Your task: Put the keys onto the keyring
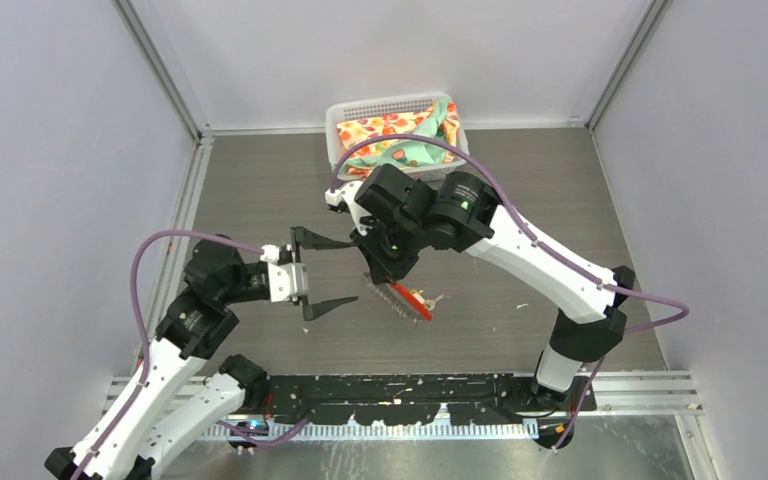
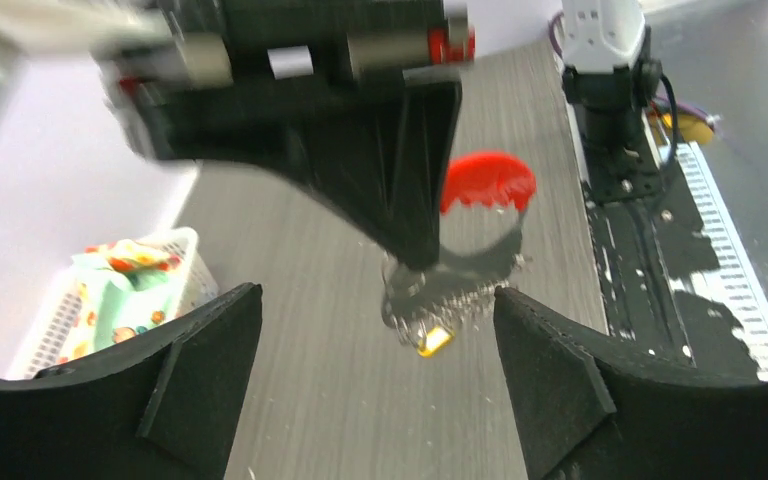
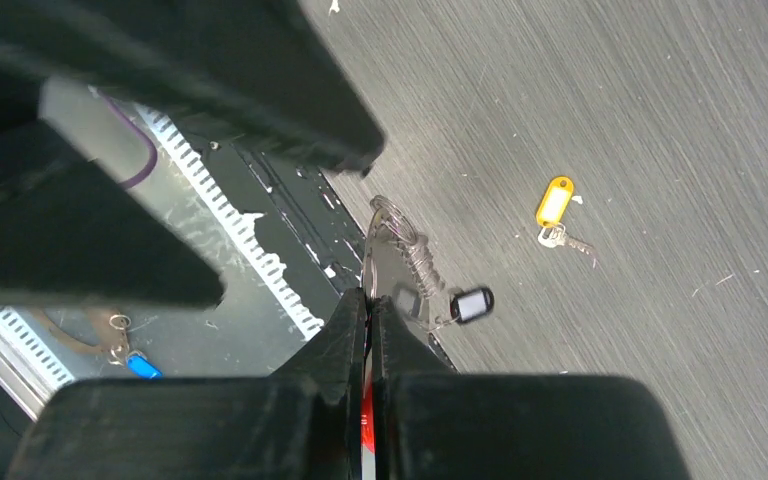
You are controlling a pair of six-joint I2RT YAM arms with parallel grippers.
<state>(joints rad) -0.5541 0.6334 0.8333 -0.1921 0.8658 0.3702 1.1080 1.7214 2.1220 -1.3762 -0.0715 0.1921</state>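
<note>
Between the fingers of the left end effector (image 1: 352, 271): nothing, jaws spread wide, pointed at the right end effector (image 3: 368, 305) just ahead of it. The right end effector is pinched shut on the curved silver metal keyring with a red oblong plastic tag (image 2: 430, 297). The grip is at the tag end.

Step in hand, probably: left comes in to steady the keyring. To do it well:
- Close on the silver loop right under the right fingertips, not on the tag.
- Hold the right pinch firm so the loops don't swing.
- Go in slow, since the wire looks thin and slippery.

The silver loops dangle below the right fingertips, high over the grey wood-grain bench (image 3: 640, 90), well clear of it. The small black-headed key (image 3: 472, 304) sits at the loops' free end, just past the right fingertips; can't tell if it is threaded on. The tiny yellow-headed key with small silver ring (image 3: 556, 206) lies flat on the bench further beyond, apart from the keyring and free of both end effectors. It likely needs picking up by the head.

Far behind the right end effector is a white plastic basket (image 1: 380, 103) holding floral cloth (image 1: 400, 133).
</note>
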